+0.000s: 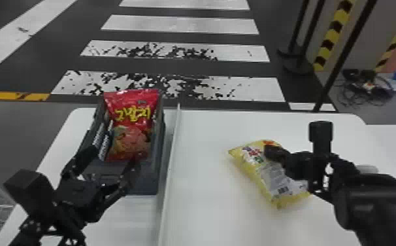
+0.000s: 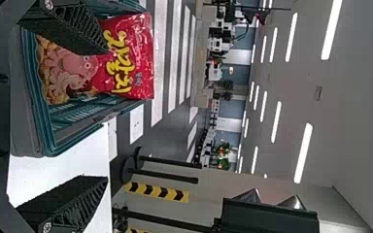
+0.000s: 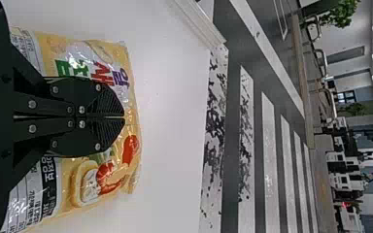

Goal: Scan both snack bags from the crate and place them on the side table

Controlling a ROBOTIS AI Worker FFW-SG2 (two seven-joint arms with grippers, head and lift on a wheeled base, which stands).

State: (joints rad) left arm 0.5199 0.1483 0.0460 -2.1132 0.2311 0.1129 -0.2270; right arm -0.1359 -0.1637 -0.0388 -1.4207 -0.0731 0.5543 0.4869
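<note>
One yellow bag (image 1: 274, 176) lies beneath the right end effector (image 1: 270, 152), fingertips pressed together

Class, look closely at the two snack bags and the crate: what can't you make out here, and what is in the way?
- Yellow bag's underside, head view: it faces the table.
- Its middle, right wrist view: behind the right end effector.
- Small label lines, head view: too small.
- Crate floor beneath the red bag, head view: covered by that bag.
- Crate's one side, left wrist view: cut by the edge.
</note>
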